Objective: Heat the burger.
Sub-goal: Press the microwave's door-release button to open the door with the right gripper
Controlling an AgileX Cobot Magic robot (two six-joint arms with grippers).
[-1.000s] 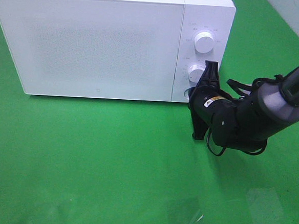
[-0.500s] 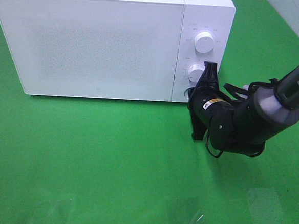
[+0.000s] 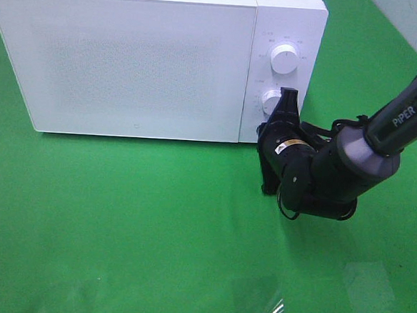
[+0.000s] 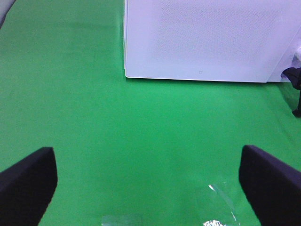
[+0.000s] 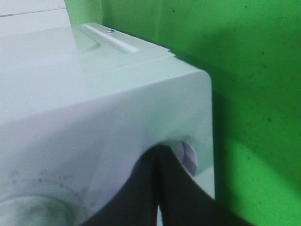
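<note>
**A:** Exterior high is showing the right end effector [image 3: 262,137] pushing in at the 5 o'clock corner of the microwave [image 3: 136,65] front, just under the lower knob [image 3: 271,101]. What are we risking?

**B:** We are judging that the tips could be slipping off the round button [image 5: 188,157]. Then they would be shoving the microwave across the bench [image 3: 118,222], or catching that knob.

**A:** And the grip?

**B:** We are seeing its fingers pinched fully together and carrying nothing. The tips are touching the button or sitting just beside it; we cannot tell which. The left end effector [image 4: 150,176] is hanging spread wide over the bench in front of the door, empty.

**A:** The burger?

**B:** We are not finding it in any view. The door is shut, so we cannot tell whether it is sitting inside.
</note>
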